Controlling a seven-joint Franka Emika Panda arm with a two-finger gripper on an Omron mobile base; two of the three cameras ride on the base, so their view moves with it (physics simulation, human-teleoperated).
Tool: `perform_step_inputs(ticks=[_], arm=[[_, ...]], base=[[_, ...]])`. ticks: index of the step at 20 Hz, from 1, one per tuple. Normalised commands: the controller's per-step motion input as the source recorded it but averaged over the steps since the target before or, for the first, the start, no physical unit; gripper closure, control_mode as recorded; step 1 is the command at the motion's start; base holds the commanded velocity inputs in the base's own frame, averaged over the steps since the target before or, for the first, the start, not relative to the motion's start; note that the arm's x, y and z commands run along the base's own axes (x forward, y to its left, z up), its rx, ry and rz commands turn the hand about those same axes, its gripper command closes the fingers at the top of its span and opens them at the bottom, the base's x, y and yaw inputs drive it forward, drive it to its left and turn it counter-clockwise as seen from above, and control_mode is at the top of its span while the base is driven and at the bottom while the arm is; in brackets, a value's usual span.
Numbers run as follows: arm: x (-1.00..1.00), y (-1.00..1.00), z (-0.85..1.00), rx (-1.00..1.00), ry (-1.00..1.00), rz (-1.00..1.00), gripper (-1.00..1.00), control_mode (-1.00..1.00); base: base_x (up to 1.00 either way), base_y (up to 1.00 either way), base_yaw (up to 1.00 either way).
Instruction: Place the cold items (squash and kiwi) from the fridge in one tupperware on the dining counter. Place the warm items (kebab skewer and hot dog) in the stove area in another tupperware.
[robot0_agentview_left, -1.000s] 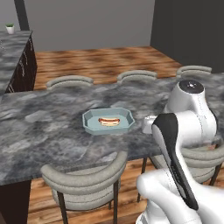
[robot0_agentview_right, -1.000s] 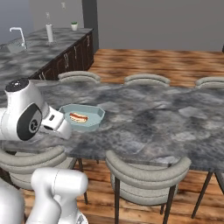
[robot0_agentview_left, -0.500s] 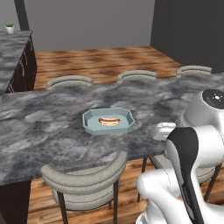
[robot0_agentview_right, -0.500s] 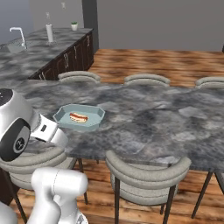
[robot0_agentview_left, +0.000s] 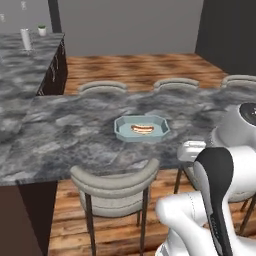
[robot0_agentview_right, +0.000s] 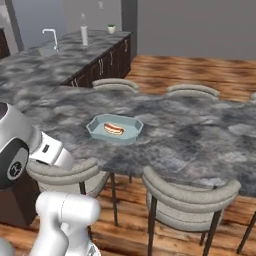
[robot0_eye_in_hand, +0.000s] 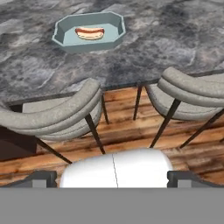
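Observation:
A hot dog (robot0_agentview_left: 142, 129) lies in a light blue tupperware (robot0_agentview_left: 123, 131) on the grey marble dining counter (robot0_agentview_left: 75, 135). The right base view shows the same hot dog (robot0_agentview_right: 114, 129) and tupperware (robot0_agentview_right: 131, 131). The hand view looks down at the tupperware (robot0_eye_in_hand: 112, 27) with the hot dog (robot0_eye_in_hand: 89, 33) far beyond a chair back. My gripper (robot0_eye_in_hand: 113, 178) is open and holds nothing; its fingertips (robot0_eye_in_hand: 42, 177) stand wide apart, well back from the counter edge. Squash, kiwi and kebab skewer are out of view.
Grey padded chairs line both sides of the counter, with one (robot0_agentview_left: 112, 182) right in front of me and another (robot0_agentview_right: 187, 192) to its right. A second marble counter with a sink tap (robot0_agentview_right: 50, 35) runs along the left. The floor (robot0_agentview_left: 135, 67) is wood.
The whole picture has shifted, so the base has driven and more of the kitchen counter at the left has come into view. The arm has drawn back and down, away from the tupperware.

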Motion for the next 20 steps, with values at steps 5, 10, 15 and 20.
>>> perform_step_inputs(ticks=[5,10,15,20], arm=[[0.00,0.00,0.00,0.00,0.00,0.00,-1.00,1.00],[0.00,0.00,0.00,0.00,0.00,0.00,-1.00,1.00],[0.00,0.00,0.00,0.00,0.00,0.00,-1.00,1.00],[0.00,0.00,0.00,0.00,0.00,0.00,-1.00,1.00]], base=[[-0.09,0.71,0.70],[-0.04,0.76,0.70],[0.07,0.93,0.51],[0.48,0.93,0.35]])
